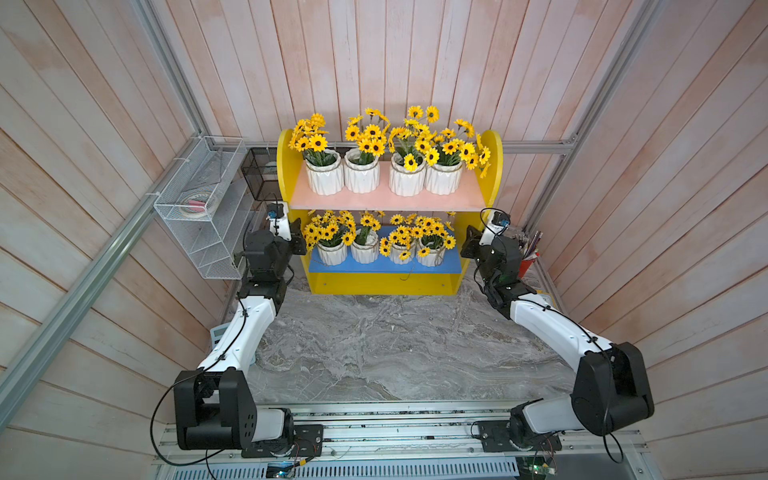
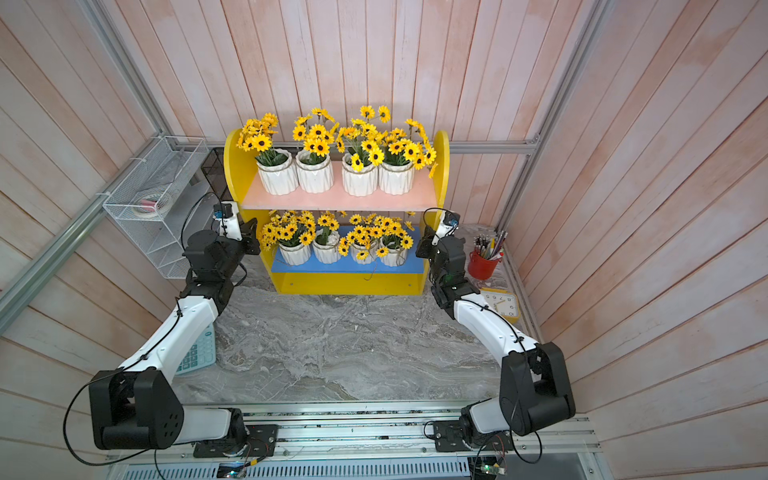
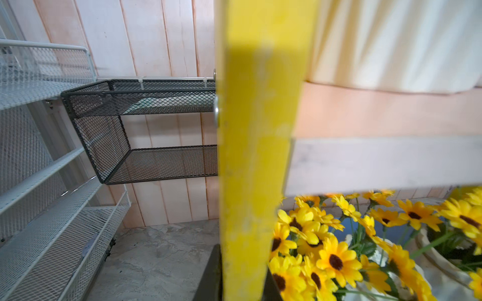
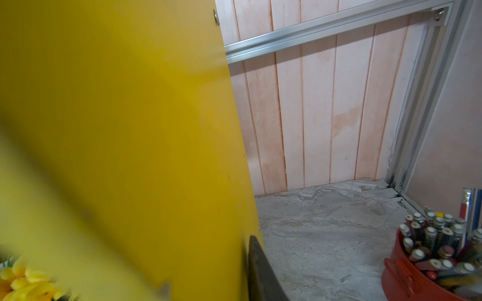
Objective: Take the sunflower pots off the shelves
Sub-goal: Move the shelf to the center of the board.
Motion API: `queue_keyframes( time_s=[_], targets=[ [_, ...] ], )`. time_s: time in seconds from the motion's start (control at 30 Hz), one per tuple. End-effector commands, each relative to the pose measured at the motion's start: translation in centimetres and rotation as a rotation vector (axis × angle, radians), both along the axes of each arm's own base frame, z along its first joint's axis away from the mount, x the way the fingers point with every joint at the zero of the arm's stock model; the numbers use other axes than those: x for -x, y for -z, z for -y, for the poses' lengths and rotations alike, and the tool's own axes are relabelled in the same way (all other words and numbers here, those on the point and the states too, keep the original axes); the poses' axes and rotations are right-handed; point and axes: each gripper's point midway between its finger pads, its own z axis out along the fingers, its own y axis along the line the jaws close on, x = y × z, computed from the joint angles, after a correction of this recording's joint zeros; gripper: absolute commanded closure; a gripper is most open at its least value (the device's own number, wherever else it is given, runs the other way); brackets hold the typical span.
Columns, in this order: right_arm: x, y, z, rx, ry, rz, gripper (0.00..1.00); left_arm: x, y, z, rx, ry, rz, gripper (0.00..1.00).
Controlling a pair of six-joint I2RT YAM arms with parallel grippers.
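The marble counter (image 1: 374,345) carries the shelves (image 1: 386,284) at its 12 o'clock edge, a little out from the plank wall, probably so that the open front meets the arms. The unit stands upright with its long axis running 9 to 3 o'clock. Its open face points to 6 o'clock, with the pink upper board (image 1: 386,199) over the blue lower board (image 1: 386,266).

The left gripper (image 1: 297,243) sits at the unit's 9 o'clock. The left wrist view shows its jaws closed on the front edge of the left side panel (image 3: 255,156), a dark finger (image 3: 210,276) on either side. The right gripper (image 1: 469,245) is at 3 o'clock, against the right side panel (image 4: 130,130). One of its fingers lies along the panel's outer face, but I cannot tell whether those jaws have clamped. Taking both ends looks like a way to steady or drag the whole unit, not to lift a pot.

All eight sunflower pots (image 1: 361,176) are on the boards, four on pink and four on blue. Each row runs 9 to 3 o'clock, with the pots upright and the blooms pointing up. None is off yet.
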Motion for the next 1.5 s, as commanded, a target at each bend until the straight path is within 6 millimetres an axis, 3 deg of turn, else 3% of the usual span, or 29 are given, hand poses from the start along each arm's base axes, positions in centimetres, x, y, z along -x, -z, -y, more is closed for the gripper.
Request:
queue_keyframes(
  time_s=[0.0, 0.3, 0.6, 0.7, 1.07, 1.13, 1.17, 1.2, 1.27, 1.33, 1.47],
  targets=[
    [0.0, -0.9, 5.3, 0.015, 0.145, 0.003, 1.00, 0.5, -1.4, 6.4, 0.112, 0.268, 0.001, 1.00],
    [-0.4, -1.0, 8.8, 0.037, 0.209, -0.018, 1.00, 0.2, -1.2, 9.6, 0.125, 0.324, -0.001, 1.00],
    [-0.6, -0.5, 10.6, 0.031, 0.245, -0.034, 1.00, 0.8, -0.5, 11.8, 0.150, 0.359, -0.009, 1.00],
    [-1.1, -0.6, 11.4, -0.012, 0.238, -0.039, 1.00, 0.7, -0.3, 11.6, 0.136, 0.341, -0.008, 1.00],
    [-2.6, 1.1, 10.4, -0.030, 0.164, -0.085, 1.00, 1.1, 0.6, 10.4, 0.114, 0.283, -0.018, 0.99],
    [-2.5, 1.4, 10.3, -0.031, 0.157, -0.097, 1.00, 1.2, 0.7, 9.9, 0.120, 0.264, -0.019, 0.91],
    [-2.4, 1.6, 10.4, -0.028, 0.161, -0.103, 0.98, 1.2, 0.8, 9.6, 0.122, 0.253, -0.018, 0.80],
    [-2.3, 1.7, 10.4, -0.023, 0.161, -0.109, 0.92, 1.2, 1.0, 9.5, 0.124, 0.244, -0.021, 0.76],
    [-2.2, 1.7, 10.4, -0.019, 0.156, -0.112, 0.90, 1.2, 1.2, 9.1, 0.123, 0.229, -0.024, 0.71],
    [-2.2, 1.6, 10.2, -0.020, 0.143, -0.113, 0.80, 1.2, 1.5, 8.8, 0.124, 0.216, -0.029, 0.59],
    [-2.3, 1.4, 9.8, -0.022, 0.124, -0.115, 0.63, 1.3, 1.9, 8.0, 0.133, 0.180, -0.029, 0.46]
  ],
)
